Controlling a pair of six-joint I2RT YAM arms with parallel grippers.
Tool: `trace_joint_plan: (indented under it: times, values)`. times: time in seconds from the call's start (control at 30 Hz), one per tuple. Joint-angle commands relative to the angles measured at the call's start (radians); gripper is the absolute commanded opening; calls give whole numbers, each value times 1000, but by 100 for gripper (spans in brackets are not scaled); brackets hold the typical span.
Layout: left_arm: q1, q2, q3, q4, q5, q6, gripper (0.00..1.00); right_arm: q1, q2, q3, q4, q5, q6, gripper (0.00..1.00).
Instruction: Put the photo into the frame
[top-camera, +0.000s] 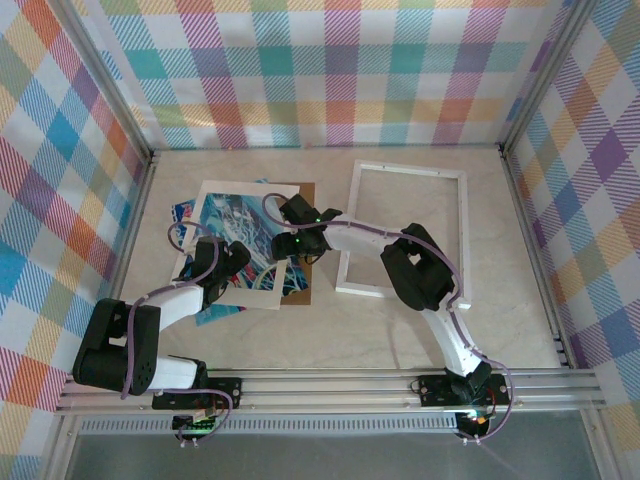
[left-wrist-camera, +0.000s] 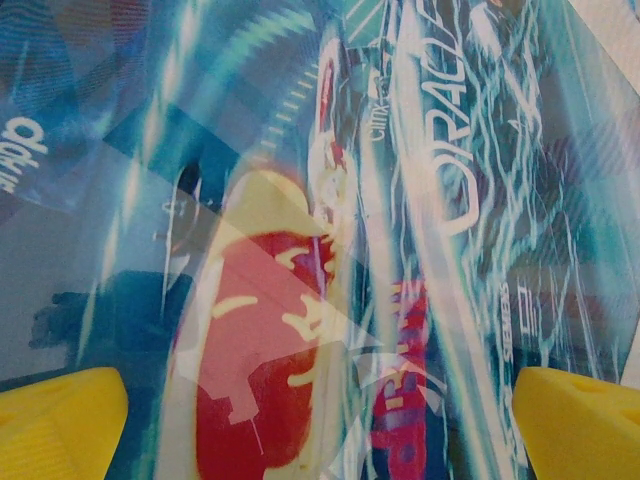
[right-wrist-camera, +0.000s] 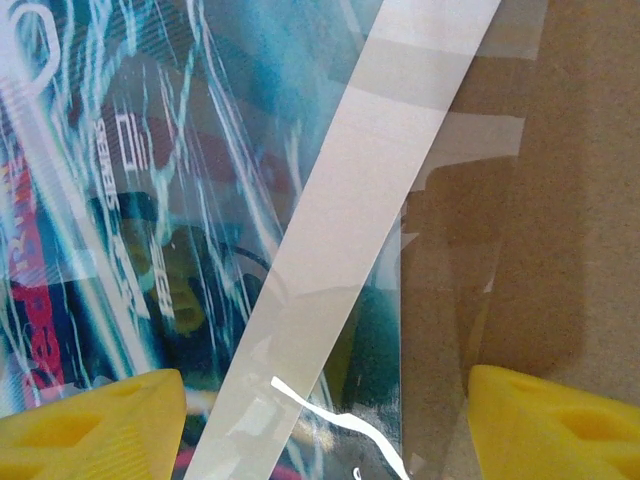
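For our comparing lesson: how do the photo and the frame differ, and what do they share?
The photo is a blue-teal print; the frame is white with a see-through middle. The photo lies under a cream mat; the frame lies apart, to its right. Both are rectangular and lie flat.

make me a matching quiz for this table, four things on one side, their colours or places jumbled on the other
Things:
1 frame
2 photo
3 mat
4 board

Descriptions:
a plain brown
b blue and teal swirls
c white, lying right of the pile
d cream border strip

Pairs: 1-c, 2-b, 3-d, 4-a
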Motion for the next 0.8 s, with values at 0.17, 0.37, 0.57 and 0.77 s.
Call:
trace_joint_plan:
  times: [0.17,0.37,0.57,0.77]
  values:
    - [-17,53,-43,-89,94,-56,100,3,-135,-74,116,-167,19,75]
    - [-17,48,-37,-103,93,-49,100,-41,-177,-172,237,-280,34,75]
    - [-17,41,-37,-116,92,-42,100,-90,-162,-303,520,-502,133,72]
    - [-17,13,-37,-135,78,-38,100,-95,-123,-351,766,-654,219,70]
